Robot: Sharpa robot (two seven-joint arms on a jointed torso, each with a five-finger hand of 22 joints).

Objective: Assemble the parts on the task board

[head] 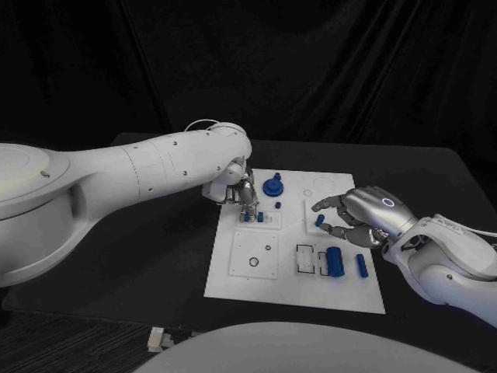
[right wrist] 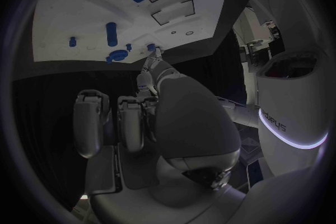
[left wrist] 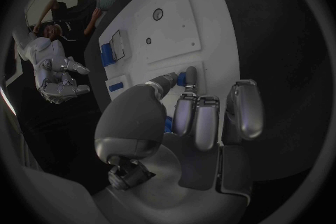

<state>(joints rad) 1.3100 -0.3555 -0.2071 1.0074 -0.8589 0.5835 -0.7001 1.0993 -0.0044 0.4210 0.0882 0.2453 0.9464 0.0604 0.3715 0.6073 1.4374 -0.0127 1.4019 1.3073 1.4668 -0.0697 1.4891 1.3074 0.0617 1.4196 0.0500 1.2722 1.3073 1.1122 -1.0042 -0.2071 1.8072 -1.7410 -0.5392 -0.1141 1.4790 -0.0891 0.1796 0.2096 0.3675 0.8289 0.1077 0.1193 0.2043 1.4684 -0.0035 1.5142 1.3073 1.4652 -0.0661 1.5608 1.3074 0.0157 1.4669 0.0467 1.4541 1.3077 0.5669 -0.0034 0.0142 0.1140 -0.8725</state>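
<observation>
Head view: left robot hand (head: 241, 191) touches task board (head: 260, 268).

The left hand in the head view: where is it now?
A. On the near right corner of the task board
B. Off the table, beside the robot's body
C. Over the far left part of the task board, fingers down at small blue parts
C: in the head view the left hand reaches down over the far left part of the task board, its fingertips at small blue parts.

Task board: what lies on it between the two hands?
In the head view, between the left hand and right hand, a round blue part and a small blue peg sit on the task board.
</observation>
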